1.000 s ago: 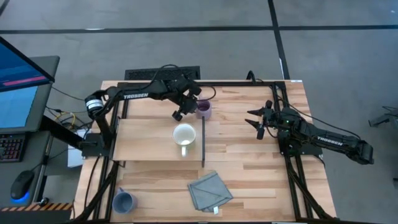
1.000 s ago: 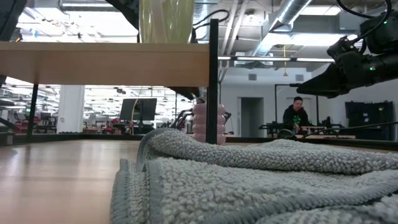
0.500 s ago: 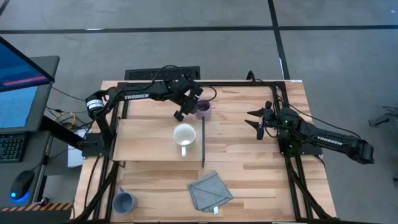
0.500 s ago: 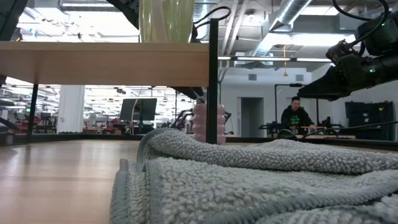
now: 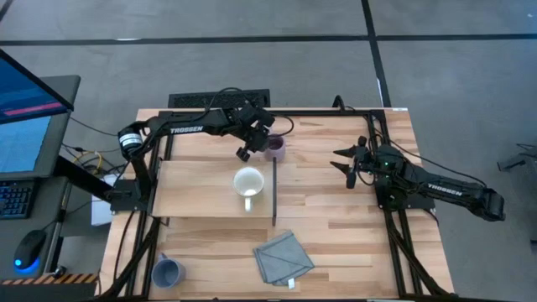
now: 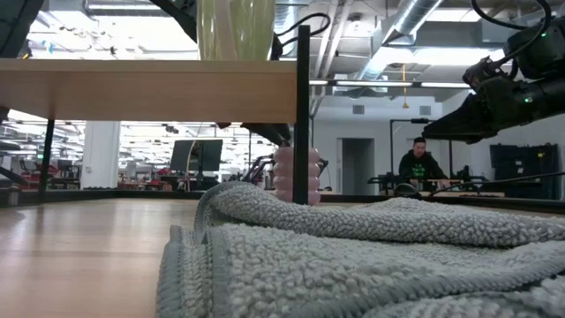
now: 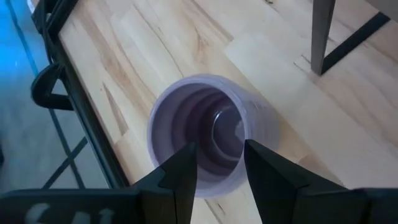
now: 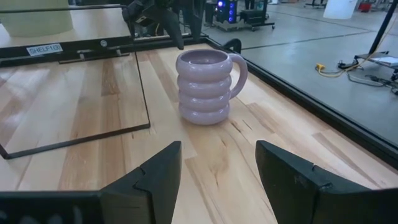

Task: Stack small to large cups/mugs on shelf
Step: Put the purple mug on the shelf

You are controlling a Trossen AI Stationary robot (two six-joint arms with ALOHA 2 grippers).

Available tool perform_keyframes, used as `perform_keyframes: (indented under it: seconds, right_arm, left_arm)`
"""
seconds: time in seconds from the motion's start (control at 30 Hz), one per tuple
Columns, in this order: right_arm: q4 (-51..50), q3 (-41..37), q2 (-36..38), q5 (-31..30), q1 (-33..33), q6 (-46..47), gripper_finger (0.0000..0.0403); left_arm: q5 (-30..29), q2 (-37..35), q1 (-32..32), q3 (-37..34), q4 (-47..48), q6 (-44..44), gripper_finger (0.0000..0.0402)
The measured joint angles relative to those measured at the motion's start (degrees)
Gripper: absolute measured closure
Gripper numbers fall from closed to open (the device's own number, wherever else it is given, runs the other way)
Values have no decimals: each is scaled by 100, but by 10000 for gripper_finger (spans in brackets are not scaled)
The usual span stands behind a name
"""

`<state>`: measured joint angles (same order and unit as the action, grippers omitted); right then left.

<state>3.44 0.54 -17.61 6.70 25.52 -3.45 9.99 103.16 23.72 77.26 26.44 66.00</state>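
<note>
High view, near edge of surface [image 5: 336, 226]: blue-grey mug [image 5: 166, 272], grey cloth [image 5: 283, 257]. Shelf [image 5: 197, 189] carries white mug [image 5: 248, 184]. Beyond its dark panel, purple ribbed mug [image 5: 274, 148]; left tool [image 5: 249, 149] just above it, fingers narrowly parted. Right tool [image 5: 348, 164] partly open, well apart.

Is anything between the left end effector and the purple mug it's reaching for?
Nothing visible. The left end effector hangs open just above the purple mug, fingers straddling its near rim; only bare tabletop surrounds the mug.
</note>
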Motion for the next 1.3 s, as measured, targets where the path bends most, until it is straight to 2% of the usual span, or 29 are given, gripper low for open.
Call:
perform_keyframes:
  seconds: [0.4,0.93,1.3]
  right_arm:
    - [-2,0,0,-81,0,44,173]
    - [-2,0,0,-81,0,46,173]
    - [-2,0,-1,-78,0,46,173]
  left_arm:
    - [-77,143,-15,-54,368,115,276]
    - [-139,214,-54,-34,217,142,276]
    - [-136,213,-52,-31,3,-223,276]
